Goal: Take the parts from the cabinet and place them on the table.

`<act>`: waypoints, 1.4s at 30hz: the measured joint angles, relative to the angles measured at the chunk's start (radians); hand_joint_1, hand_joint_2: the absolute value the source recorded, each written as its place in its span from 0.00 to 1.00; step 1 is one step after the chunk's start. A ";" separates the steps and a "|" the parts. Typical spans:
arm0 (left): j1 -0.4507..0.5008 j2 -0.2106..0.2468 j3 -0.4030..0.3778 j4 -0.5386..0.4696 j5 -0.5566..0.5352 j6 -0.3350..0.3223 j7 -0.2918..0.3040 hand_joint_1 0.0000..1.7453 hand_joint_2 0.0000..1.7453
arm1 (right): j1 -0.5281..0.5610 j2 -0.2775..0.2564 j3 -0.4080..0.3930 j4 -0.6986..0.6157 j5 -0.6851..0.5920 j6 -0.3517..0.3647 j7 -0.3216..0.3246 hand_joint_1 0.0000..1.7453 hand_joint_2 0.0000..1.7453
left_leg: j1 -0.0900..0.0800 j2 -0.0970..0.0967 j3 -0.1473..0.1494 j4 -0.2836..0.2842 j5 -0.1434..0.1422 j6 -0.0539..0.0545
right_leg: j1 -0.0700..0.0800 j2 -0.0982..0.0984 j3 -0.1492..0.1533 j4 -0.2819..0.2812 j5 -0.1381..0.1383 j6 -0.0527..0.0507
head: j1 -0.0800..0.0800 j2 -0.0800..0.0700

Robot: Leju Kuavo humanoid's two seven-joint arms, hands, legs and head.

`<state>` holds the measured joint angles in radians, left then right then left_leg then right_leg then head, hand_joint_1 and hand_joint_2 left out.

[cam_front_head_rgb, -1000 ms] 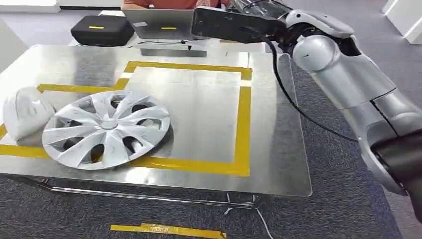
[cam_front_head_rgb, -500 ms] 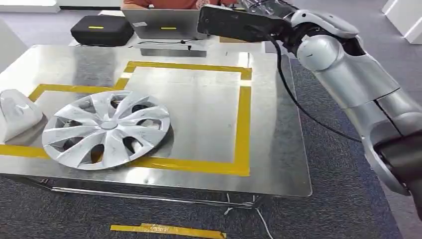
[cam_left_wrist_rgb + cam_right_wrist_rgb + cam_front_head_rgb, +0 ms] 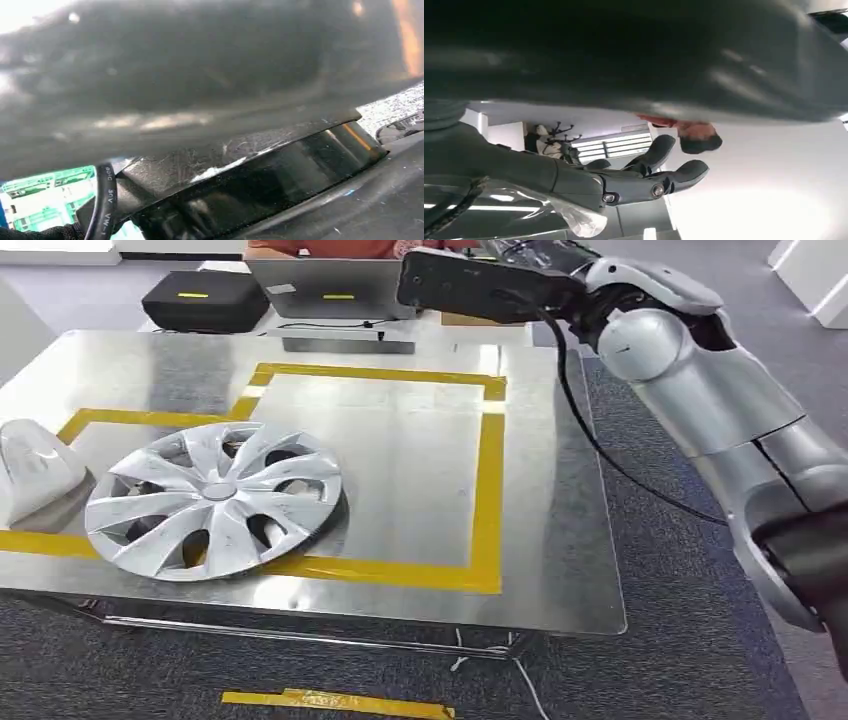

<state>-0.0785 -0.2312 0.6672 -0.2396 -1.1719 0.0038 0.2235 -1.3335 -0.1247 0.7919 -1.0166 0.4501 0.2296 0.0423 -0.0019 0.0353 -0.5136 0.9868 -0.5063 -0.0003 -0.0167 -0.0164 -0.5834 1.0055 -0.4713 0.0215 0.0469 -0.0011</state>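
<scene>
The head view looks forward and down from high on the robot onto the table (image 3: 420,490), with the right arm (image 3: 700,390) reaching in from 4 o'clock toward 12. The left wrist view sits very close against a dark, blurred surface, too near to tell what it faces. The right wrist view looks out from just behind the right hand (image 3: 644,175), turned over, past its fingers (image 3: 684,172) toward a bright room.
</scene>
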 joint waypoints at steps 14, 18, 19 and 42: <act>0.003 0.000 0.002 0.000 0.000 -0.002 0.002 0.00 0.00 | -0.013 -0.008 -0.001 0.000 0.004 -0.001 0.001 0.00 0.00 | 0.008 0.009 0.001 -0.020 0.027 0.027 | -0.001 0.004 -0.011 -0.005 0.001 0.021 | 0.001 0.000; 0.004 -0.002 0.005 0.000 0.000 -0.002 0.005 0.00 0.00 | -0.014 -0.018 0.000 0.003 0.005 0.001 0.001 0.00 0.00 | 0.010 0.010 -0.014 -0.025 0.039 0.035 | -0.004 0.014 -0.132 0.259 -0.117 0.032 | 0.006 0.000; 0.005 -0.002 0.007 0.000 0.000 -0.002 0.006 0.00 0.00 | -0.009 -0.021 0.001 0.005 0.006 0.001 0.002 0.00 0.00 | 0.011 0.010 -0.017 -0.020 0.039 0.035 | -0.006 0.013 -0.150 0.295 -0.117 0.036 | 0.006 0.000; 0.004 -0.001 0.018 0.000 0.001 -0.001 0.006 0.00 0.00 | -0.019 -0.028 0.008 0.006 0.008 0.003 0.006 0.00 0.00 | -0.009 -0.033 0.012 0.026 -0.035 0.018 | 0.005 0.027 -0.118 0.017 0.111 -0.002 | 0.003 0.000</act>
<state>-0.0745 -0.2319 0.6848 -0.2392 -1.1711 0.0030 0.2296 -1.3526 -0.1526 0.8003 -1.0105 0.4581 0.2323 0.0485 -0.0105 0.0022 -0.5021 1.0128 -0.5414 0.0180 -0.0122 0.0102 -0.7010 1.0223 -0.3608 0.0200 0.0500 -0.0011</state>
